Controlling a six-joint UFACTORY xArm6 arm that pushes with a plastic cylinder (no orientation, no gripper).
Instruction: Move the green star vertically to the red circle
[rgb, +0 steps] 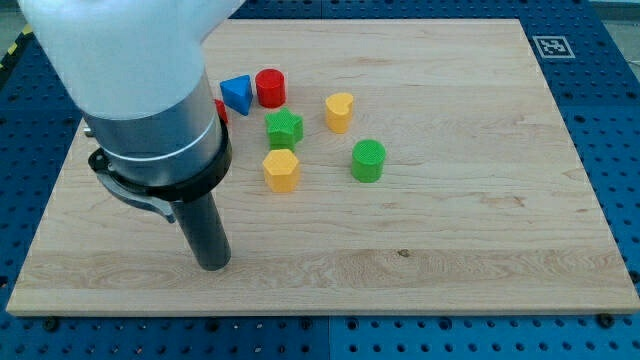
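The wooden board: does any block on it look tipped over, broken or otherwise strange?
Nothing stands out. The green star, red circle, blue block, two yellow blocks and green cylinder sit flat and whole. My tip touches none.

No words, brand names or numbers can be read anywhere in the camera view. The only sign is a small square black-and-white fiducial marker (552, 46), printed on a white patch just beyond the upper right corner of the pale wooden board (450, 230), near the view's top right. Its blocky black pattern is too small to make out in detail. At the upper left edge of the frame a short strip of yellow-and-black hazard striping (12, 48) shows, without lettering.
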